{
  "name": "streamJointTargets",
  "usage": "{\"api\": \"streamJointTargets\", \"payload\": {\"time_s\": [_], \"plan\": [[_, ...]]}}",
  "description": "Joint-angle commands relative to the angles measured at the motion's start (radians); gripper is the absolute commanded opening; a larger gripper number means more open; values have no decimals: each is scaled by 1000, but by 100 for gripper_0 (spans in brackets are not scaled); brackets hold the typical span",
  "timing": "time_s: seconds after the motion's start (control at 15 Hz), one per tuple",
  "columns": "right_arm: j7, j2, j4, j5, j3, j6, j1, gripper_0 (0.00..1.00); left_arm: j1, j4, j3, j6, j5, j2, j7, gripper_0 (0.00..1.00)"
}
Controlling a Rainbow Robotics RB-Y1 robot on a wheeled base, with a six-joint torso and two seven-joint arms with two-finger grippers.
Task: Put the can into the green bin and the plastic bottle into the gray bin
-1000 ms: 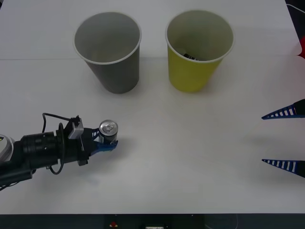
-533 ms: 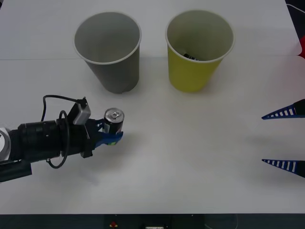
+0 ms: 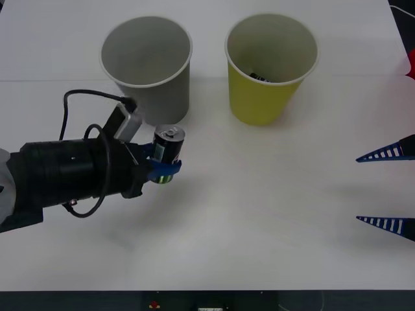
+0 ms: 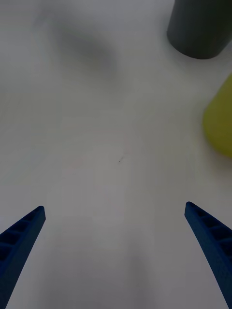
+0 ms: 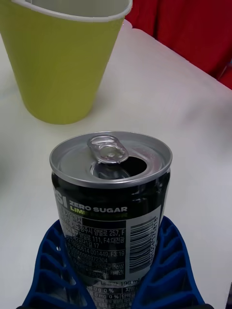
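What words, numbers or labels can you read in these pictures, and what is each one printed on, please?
"ZERO SUGAR": white print on the dark side of the can, held in the left gripper.
"LIME": green, just beneath it, partly cut off.
Fine print, numbers and barcode lower on the can: too small to read reliably.
Green cup and gray cup: no text.

Bright, even light; right wrist view perhaps defocused.

We cannot identify the dark object (image 3: 260, 77) lying inside the green bin (image 3: 262, 97), and the can (image 5: 111, 203) hides its lower label behind blue fingers (image 5: 164, 270).
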Motion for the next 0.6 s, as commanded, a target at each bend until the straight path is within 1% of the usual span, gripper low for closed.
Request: {"api": "streamJointTargets", "payload": {"time_s": [0.07, 0.2, 0.4, 0.6], "plan": [[0, 0, 0, 0, 0, 0, 0, 100, -115, -83, -24, -130, -113, -4, 186, 0], [0, 0, 0, 0, 0, 0, 0, 100, -212, -70, -59, -145, -122, -4, 206, 0], [0, 0, 0, 0, 0, 0, 0, 100, -359, 18, -120, -145, -107, -13, 208, 0], [0, 0, 0, 0, 0, 0, 0, 100, -505, 145, -136, -147, -89, -83, 208, 0]]}}
